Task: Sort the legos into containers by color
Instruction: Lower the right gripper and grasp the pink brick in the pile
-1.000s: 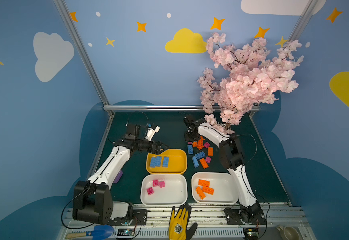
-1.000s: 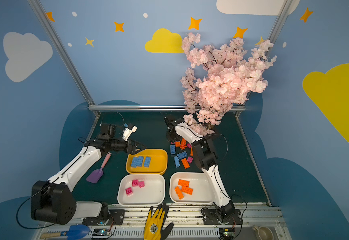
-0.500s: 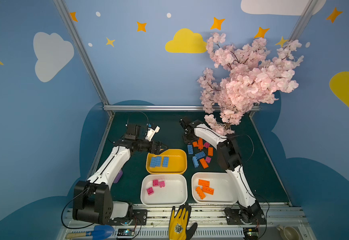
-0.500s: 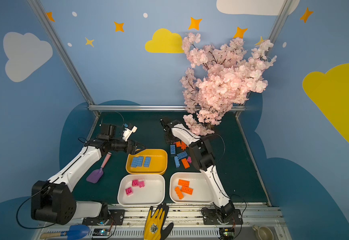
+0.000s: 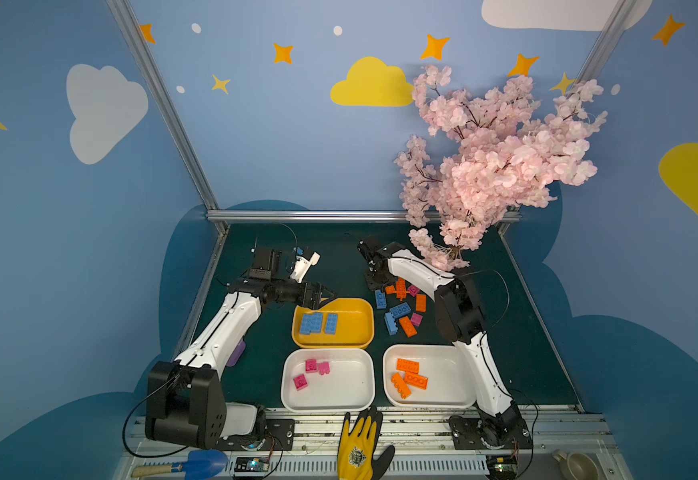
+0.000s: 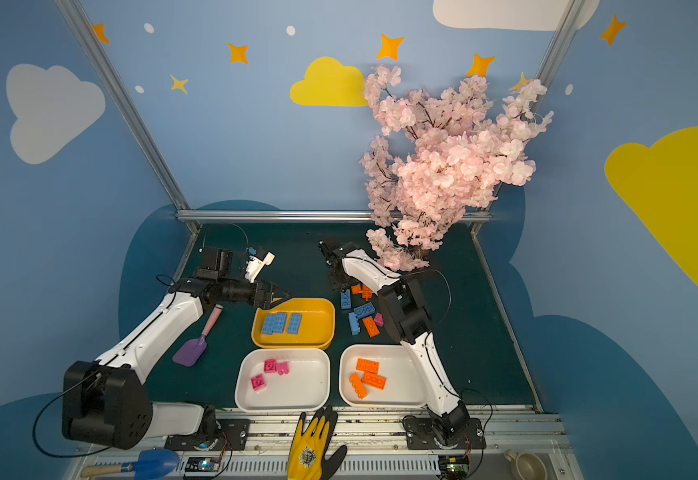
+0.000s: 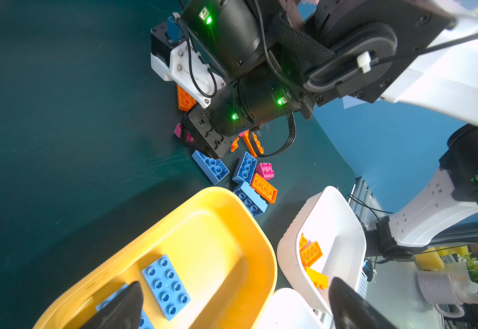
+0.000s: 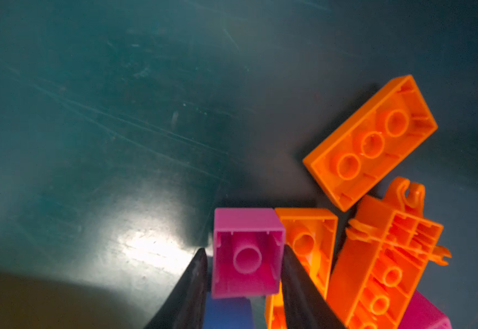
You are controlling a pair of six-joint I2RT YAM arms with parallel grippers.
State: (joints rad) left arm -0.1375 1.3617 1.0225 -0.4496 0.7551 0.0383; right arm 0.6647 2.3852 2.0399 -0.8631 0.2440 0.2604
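Note:
My right gripper (image 8: 245,250) is shut on a magenta lego (image 8: 246,225), underside up, at the far end of the loose pile (image 5: 401,307). An orange brick (image 8: 370,142) and the orange lattice piece (image 8: 386,256) lie beside it, and a blue brick (image 8: 228,312) lies beneath it. In both top views the wrist hides this gripper (image 5: 374,282). My left gripper (image 5: 326,295) hangs open and empty over the yellow tray's (image 5: 360,307) far left corner. That tray holds blue bricks (image 7: 165,286). The middle white tray (image 5: 347,382) holds pink bricks (image 5: 311,365). The right white tray (image 5: 447,374) holds orange bricks (image 5: 409,376).
A pink blossom tree (image 5: 493,166) overhangs the back right, close above my right arm. A purple spatula (image 6: 197,345) lies left of the trays under my left arm. A yellow glove (image 5: 360,444), a blue trowel (image 5: 197,463) and a cup (image 5: 576,463) sit on the front rail.
My right wrist has shifted slightly to the left at the far end of the pile. The left arm has not moved.

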